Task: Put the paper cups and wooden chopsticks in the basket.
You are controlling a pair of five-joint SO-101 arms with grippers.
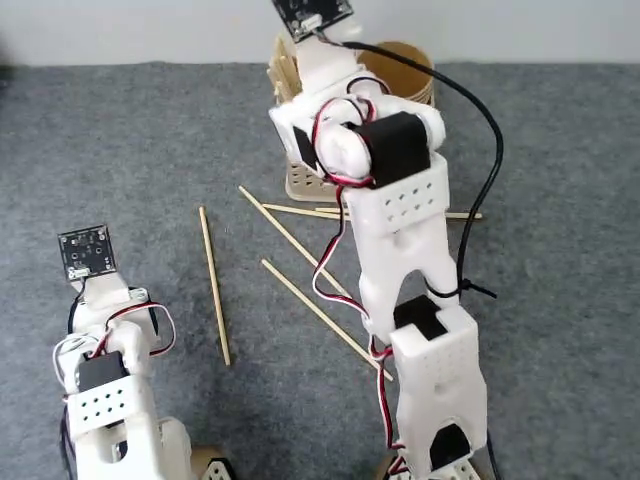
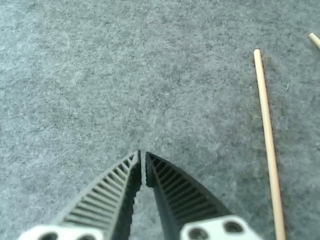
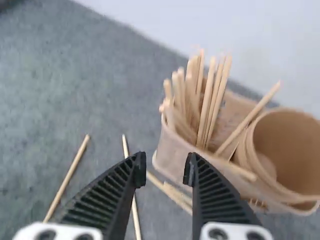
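Observation:
A pale basket (image 3: 172, 150) stands at the far edge of the mat, with several wooden chopsticks (image 3: 200, 95) upright in it and a stack of paper cups standing inside beside them. My right gripper (image 3: 164, 167) hangs open and empty just above and in front of the basket's near wall. In the high view the basket (image 1: 300, 182) and paper cups (image 1: 405, 62) sit under the right arm's wrist. Several loose chopsticks lie on the mat: one (image 1: 213, 285) left of centre, two diagonal ones (image 1: 295, 240) (image 1: 320, 312), and two (image 1: 300, 210) by the basket's base. My left gripper (image 2: 142, 157) is shut and empty, low over bare mat, with a chopstick (image 2: 267, 135) off to its side.
Grey felt mat (image 1: 120, 150) covers the table; a pale wall runs behind the basket. The right arm (image 1: 400, 230) stretches over the diagonal chopsticks. The left arm (image 1: 105, 380) sits folded at the near left corner.

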